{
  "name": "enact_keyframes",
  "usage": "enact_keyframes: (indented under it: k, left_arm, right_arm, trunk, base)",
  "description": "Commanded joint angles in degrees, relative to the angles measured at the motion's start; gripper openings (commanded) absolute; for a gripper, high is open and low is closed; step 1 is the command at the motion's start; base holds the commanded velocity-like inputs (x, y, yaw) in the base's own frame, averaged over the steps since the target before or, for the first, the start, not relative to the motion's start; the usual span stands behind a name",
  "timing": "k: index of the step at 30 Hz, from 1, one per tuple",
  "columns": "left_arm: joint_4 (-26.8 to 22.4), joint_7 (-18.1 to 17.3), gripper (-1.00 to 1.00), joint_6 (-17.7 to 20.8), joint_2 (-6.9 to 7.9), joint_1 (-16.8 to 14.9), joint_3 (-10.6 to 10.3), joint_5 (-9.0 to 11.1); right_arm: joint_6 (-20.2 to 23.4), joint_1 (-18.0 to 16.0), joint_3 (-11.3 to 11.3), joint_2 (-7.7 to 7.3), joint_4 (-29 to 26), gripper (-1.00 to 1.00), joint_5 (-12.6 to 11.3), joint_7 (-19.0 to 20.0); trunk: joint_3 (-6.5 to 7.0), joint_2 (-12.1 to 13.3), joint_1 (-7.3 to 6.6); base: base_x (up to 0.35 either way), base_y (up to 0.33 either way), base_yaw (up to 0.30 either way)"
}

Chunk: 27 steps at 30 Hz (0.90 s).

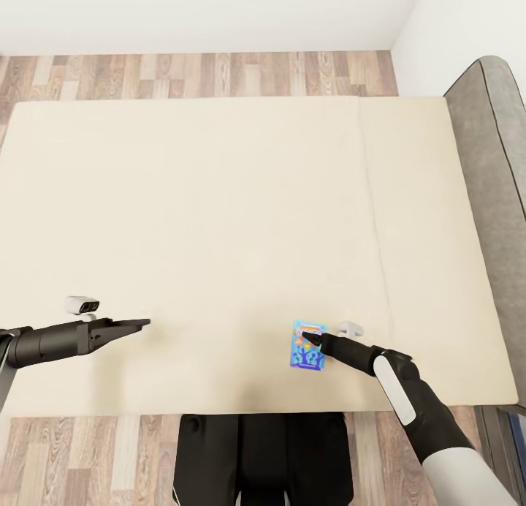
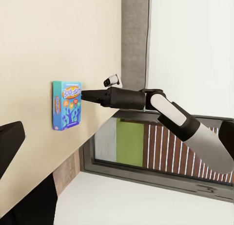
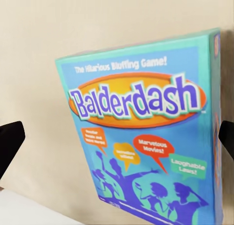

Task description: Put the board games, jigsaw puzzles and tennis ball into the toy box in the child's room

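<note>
The board game [image 1: 308, 344], a stiff, light, smooth-faced carton, lies flat on the bed [image 1: 219, 221] at 5 o'clock. The right tool [image 1: 311, 338], fingers spread, hovers over it; grip should span the short edges. The left tool [image 1: 141, 322] is open and empty.

Dark-framed window [image 2: 146, 152] w/ green panel [image 2: 129, 143]; white wall [image 1: 219, 9]

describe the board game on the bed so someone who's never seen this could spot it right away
Start at the wide beige bed with the grey headboard on the right. Near its front edge, at the right gripper, lies a small flat blue Balderdash box. It is the one coloured item on the plain mattress.
</note>
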Motion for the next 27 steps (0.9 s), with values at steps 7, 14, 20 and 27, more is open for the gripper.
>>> enact_keyframes:
  k: [7, 14, 20, 27]
  left_arm:
    - [0.0, -0.24, 1.0, 0.61, 0.02, -0.03, -0.01, -0.04]
    - [0.0, -0.24, 1.0, 0.61, 0.02, -0.06, -0.01, -0.04]
    - [0.0, -0.24, 1.0, 0.61, 0.02, -0.04, -0.01, -0.04]
    - [0.0, -0.24, 1.0, 0.61, 0.02, -0.03, -0.01, -0.04]
  right_arm:
    - [0.24, -0.01, 0.05, -0.04, -0.05, 1.0, -0.14, 0.04]
    - [0.24, -0.01, 0.05, -0.04, -0.05, 1.0, -0.14, 0.04]
    - [0.24, -0.01, 0.05, -0.04, -0.05, 1.0, -0.14, 0.04]
    - [0.26, -0.01, 0.05, -0.04, -0.04, 1.0, -0.14, 0.04]
  trunk:
    - [-0.06, -0.09, 0.03]
    - [-0.06, -0.09, 0.03]
    - [-0.06, -0.09, 0.03]
    - [-0.06, -0.09, 0.03]
  base:
    - [0.0, 0.077, 0.0]
    - [0.0, 0.018, 0.0]
    - [0.0, 0.051, 0.0]
    - [0.0, 0.045, 0.0]
